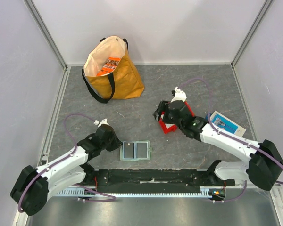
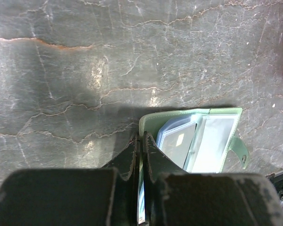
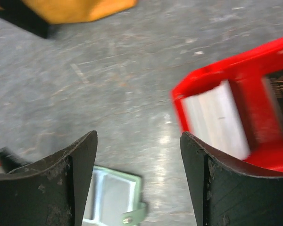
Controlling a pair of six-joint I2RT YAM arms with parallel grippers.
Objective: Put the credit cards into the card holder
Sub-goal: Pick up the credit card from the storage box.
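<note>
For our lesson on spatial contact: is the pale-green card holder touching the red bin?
Apart. The top external view shows a stretch of bare grey table between the card holder and the red bin.

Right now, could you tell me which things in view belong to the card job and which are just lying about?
Job in hand:
card holder, lying open
whitish credit card, in the red bin
left gripper, pinching the card holder's edge
right gripper, open

Lying about:
tote bag
blue-and-white box
</note>
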